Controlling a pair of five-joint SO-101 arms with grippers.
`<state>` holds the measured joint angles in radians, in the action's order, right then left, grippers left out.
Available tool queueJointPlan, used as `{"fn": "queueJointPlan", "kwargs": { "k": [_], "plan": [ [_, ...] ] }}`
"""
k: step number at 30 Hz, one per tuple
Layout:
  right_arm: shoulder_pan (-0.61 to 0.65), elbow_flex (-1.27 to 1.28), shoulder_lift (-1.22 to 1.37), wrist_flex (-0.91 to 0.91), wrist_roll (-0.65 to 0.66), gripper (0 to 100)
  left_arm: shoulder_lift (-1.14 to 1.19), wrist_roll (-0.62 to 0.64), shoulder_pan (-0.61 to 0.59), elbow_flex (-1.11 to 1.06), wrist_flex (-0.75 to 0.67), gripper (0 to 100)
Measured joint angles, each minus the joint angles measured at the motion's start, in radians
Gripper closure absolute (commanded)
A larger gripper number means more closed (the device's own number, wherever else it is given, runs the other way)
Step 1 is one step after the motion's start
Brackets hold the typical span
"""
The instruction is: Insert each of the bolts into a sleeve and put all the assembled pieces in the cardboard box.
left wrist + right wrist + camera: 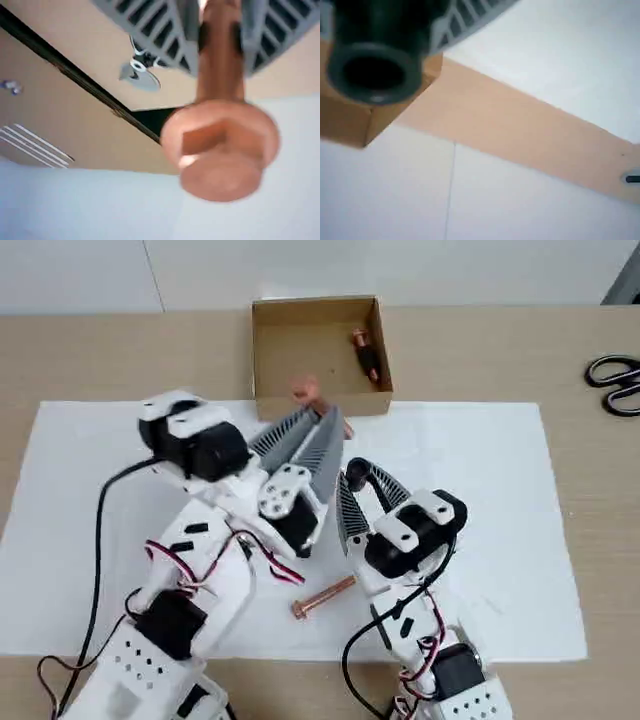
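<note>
Holding a copper-coloured metal bolt (220, 145) clamped in our left gripper (315, 425) beside the open cardboard box (305, 350), and a black tubular sleeve (372, 70) pinched in our right gripper (350, 485), we risk misaligned axes jamming the bolt against the sleeve's rim.

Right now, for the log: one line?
left pincer: holds bolt | right pincer: holds sleeve | box: one assembled piece
</note>
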<state>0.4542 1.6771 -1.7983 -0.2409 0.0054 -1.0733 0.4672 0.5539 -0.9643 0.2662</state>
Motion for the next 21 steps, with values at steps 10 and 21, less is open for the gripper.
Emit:
{"fn": "queueJointPlan", "kwargs": {
  "k": [10, 21],
  "plan": [
    [0.0, 0.0, 0.0, 0.034, 0.121, 99.2, -0.002, -0.04, 0.008, -0.002, 0.107, 99],
    [0.002, 0.0, 0.0, 0.034, 0.121, 99.2, -0.002, -0.14, 0.087, -0.002, 0.152, 99]
  ]
}}
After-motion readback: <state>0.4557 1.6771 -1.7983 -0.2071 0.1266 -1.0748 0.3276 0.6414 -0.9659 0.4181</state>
